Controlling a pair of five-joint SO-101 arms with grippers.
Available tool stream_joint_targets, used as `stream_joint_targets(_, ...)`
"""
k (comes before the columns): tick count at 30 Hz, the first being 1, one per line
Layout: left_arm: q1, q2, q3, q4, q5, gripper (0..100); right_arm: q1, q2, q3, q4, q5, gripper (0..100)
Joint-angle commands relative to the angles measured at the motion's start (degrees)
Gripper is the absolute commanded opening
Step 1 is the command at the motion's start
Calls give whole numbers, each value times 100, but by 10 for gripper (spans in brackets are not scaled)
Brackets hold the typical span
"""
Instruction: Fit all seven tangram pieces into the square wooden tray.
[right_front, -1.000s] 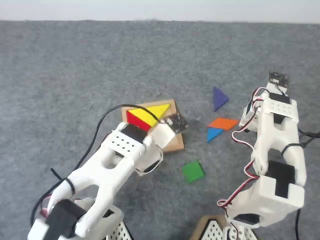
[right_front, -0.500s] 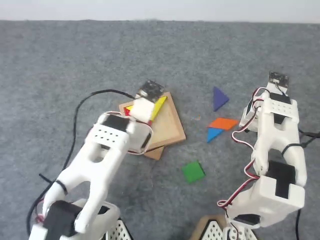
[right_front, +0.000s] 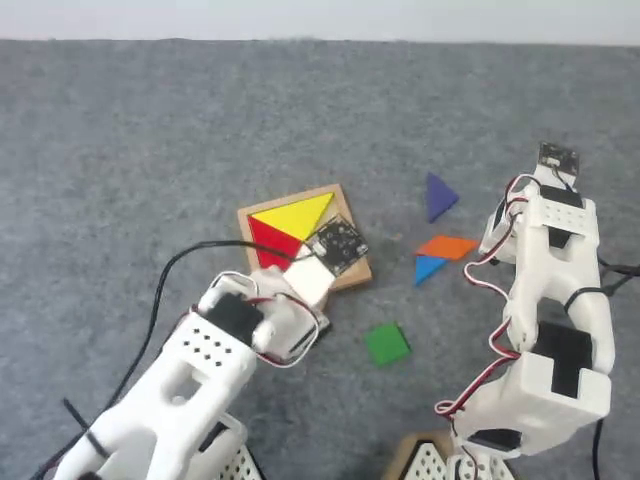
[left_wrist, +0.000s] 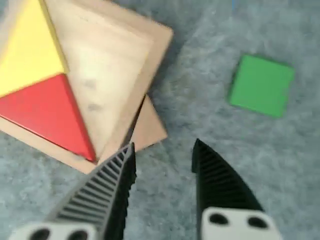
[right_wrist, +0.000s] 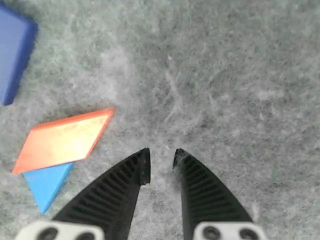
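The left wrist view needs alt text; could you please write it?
The open left claw hovers over grey carpet beside a corner of the wooden tray, which holds a yellow triangle and a red triangle. A green square lies apart on the carpet.

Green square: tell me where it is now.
In the high view the green square lies on the carpet, apart from the wooden tray, off its lower right corner.
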Motion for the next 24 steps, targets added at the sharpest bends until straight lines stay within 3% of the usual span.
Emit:
stream_joint_targets(1,-167,554,-4,-431,-290,191,-57,-31,-44,-84,114,95)
stream_joint_targets(7,-123,1670,-374,-782,-387,191,-57,-31,-44,-84,114,95)
stream_joint_targets(13,-132,2497,-971,-334,-123,171,-48,-31,-44,-84,114,95)
stream_joint_targets(24,-123,2760,-1288,-501,18,173,-57,-31,-44,-84,114,95)
